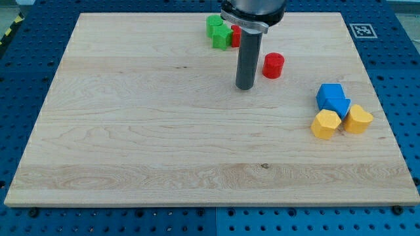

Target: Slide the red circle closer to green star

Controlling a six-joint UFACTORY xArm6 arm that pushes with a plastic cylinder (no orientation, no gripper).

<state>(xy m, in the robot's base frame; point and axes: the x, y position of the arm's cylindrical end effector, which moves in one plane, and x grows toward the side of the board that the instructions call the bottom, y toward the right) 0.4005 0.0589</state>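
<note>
The red circle (273, 65), a short red cylinder, lies on the wooden board (131, 131) right of centre, near the view's top. My tip (245, 86) rests on the board just to the left of the circle and slightly below it, a small gap apart. Two green blocks sit touching at the view's top, left of the rod: an upper one (213, 25) and a lower one (221, 37). The lower of them is the star. Another red block (235, 34) next to them is partly hidden behind the rod.
At the view's right is a cluster: a blue cube (330, 94), a second blue block (340, 107), a yellow pentagon-like block (325, 124) and a yellow heart-like block (358, 119). The board's right edge is close to them.
</note>
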